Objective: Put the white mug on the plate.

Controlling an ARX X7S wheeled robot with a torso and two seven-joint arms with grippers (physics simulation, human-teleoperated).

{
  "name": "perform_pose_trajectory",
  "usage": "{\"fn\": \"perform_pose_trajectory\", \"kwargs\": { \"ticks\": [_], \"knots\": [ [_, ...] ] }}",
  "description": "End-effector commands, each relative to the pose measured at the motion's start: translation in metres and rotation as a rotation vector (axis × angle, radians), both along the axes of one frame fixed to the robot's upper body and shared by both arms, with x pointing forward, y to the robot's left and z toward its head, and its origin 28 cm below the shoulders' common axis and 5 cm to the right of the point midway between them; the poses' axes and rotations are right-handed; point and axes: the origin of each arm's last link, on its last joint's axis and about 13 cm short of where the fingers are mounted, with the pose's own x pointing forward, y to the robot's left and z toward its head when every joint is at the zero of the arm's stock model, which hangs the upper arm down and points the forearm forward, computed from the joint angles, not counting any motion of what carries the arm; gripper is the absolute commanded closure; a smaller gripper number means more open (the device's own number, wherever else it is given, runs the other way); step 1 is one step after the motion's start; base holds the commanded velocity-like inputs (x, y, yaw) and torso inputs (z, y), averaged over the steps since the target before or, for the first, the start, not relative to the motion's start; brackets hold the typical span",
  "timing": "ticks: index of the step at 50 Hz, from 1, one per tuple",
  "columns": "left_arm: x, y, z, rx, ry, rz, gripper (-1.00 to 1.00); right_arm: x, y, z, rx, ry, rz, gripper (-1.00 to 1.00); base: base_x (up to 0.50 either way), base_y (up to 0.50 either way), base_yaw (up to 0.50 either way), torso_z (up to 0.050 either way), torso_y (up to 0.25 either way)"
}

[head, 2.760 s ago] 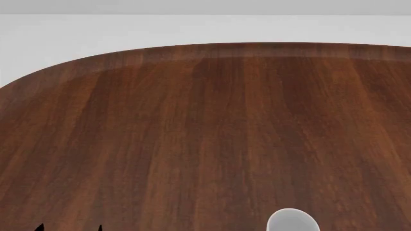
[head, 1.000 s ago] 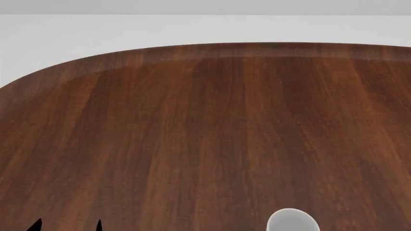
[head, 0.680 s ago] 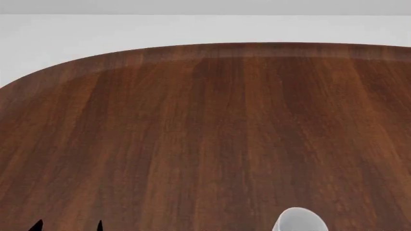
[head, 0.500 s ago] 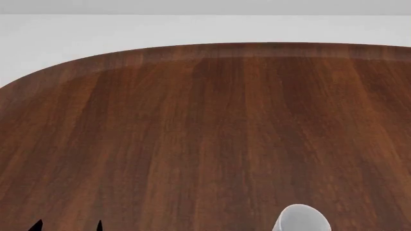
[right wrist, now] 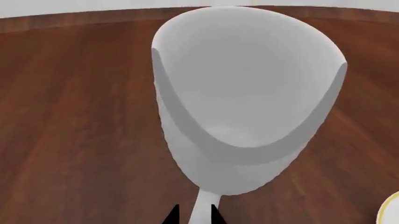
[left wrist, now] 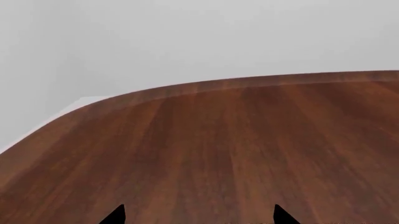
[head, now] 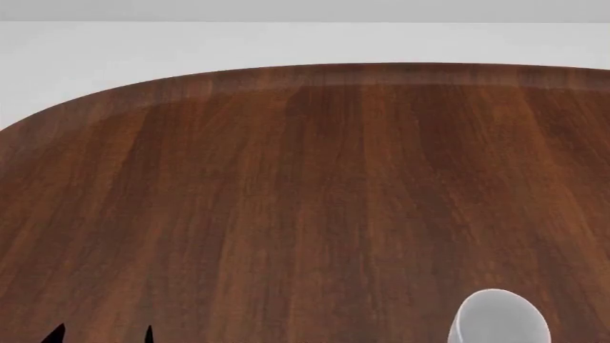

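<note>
With the right claw (right wrist: 193, 215) pinched narrow on the white mug's (right wrist: 246, 98) handle, carry it level toward the plate (right wrist: 391, 208) and lower gently.

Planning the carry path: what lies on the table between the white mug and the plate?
In the right wrist view, only bare wooden table shows between the white mug and the plate, a sliver at the frame edge.

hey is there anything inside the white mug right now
Nothing shows inside the white mug: the right wrist view looks into its open mouth and sees only bare white wall. The deepest part of the bottom is hidden behind the near rim. The right gripper grips its handle.
</note>
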Motion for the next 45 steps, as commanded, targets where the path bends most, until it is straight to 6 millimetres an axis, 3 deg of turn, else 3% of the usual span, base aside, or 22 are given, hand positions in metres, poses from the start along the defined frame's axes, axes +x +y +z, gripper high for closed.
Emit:
{"fn": "perform_pose_trajectory", "kwargs": {
  "ticks": [1, 31, 45],
  "knots": [
    [0.003, 0.001, -0.003, 0.004, 0.006, -0.004, -1.0, -0.014, -0.003, 0.026, -0.06, -0.065, -0.036, 1.0, 0.0, 0.0, 0.0, 0.0, 0.0],
    [0.009, 0.0, -0.006, -0.008, 0.007, -0.019, -1.0, -0.035, -0.024, 0.053, -0.184, -0.122, -0.191, 1.0, 0.0, 0.0, 0.0, 0.0, 0.0],
    [0.011, -0.004, -0.004, -0.008, 0.012, -0.037, -1.0, -0.049, -0.037, 0.049, -0.192, -0.095, -0.287, 1.0, 0.0, 0.0, 0.0, 0.0, 0.001]
  ]
}}
